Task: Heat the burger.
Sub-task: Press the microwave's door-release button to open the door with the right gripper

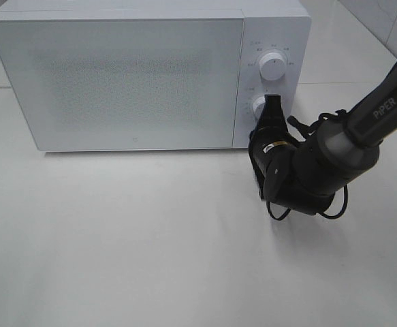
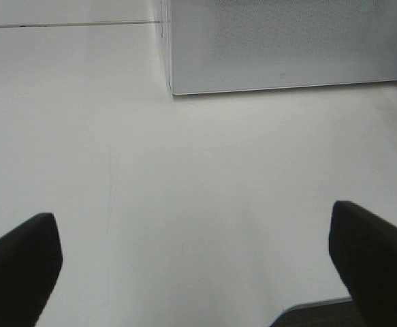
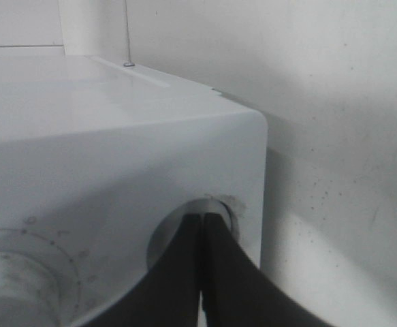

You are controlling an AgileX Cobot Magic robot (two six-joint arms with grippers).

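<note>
At the tips of your right fingers [image 3: 174,272], pressed shut with no gap, sits the lower white round dial [image 1: 258,107] of the closed white boxy microwave oven [image 1: 137,75]. Your left fingers [image 2: 18,266] hang spread wide above the white counter [image 2: 205,177]. You cannot tell where the burger is.

I see a white microwave [image 1: 280,24] whose door [image 1: 116,75] carries a fine grey speckled pattern. Its upper dial [image 1: 274,65] is white, ringed with small grey marks. The worktop [image 1: 116,238] is plain off-white. My right arm [image 1: 361,129] is black with white PiPER lettering. The left gripper [image 2: 198,272] has black jaws too.
</note>
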